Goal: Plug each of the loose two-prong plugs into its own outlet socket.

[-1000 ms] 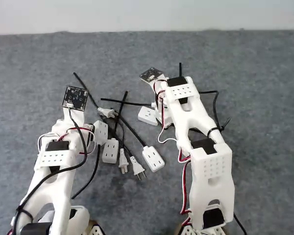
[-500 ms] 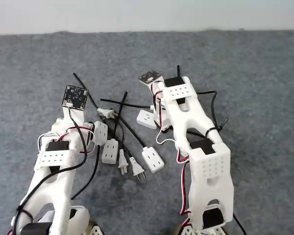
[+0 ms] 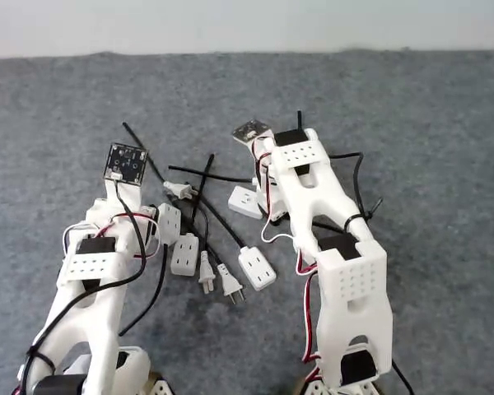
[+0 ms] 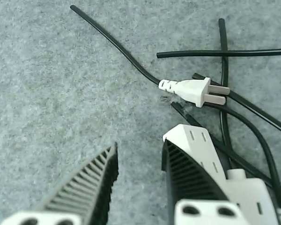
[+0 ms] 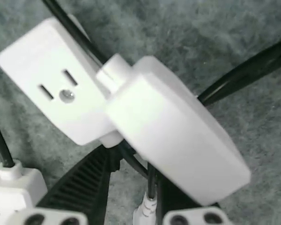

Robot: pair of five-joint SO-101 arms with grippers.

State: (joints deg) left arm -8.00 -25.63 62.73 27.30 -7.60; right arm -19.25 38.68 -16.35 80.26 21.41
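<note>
The left pincer (image 4: 139, 152) is spread beside an outlet socket (image 4: 196, 140), with a plug (image 4: 189, 89) at its one o'clock; I cannot tell the right pincer's state.

robot lab setup: grey felt mat (image 3: 445, 164), bare white wall (image 3: 247, 25), white printed left arm (image 3: 95, 271), right arm (image 3: 329, 214)

All on the carpet (image 3: 445, 148), between left arm (image 3: 99, 271) and right arm (image 3: 329, 206). Socket A (image 3: 170, 220) sits just beside the left arm's tip, with socket B (image 3: 185, 253) just nearer the bases. Far plug (image 3: 179, 189) lies behind A. Plug 1 (image 3: 207, 276) and plug 2 (image 3: 230, 285) lie side by side right of B. Socket C (image 3: 257, 267) is just right of them. Socket D (image 3: 247, 200) lies farther back, at the right arm's tip.
</note>
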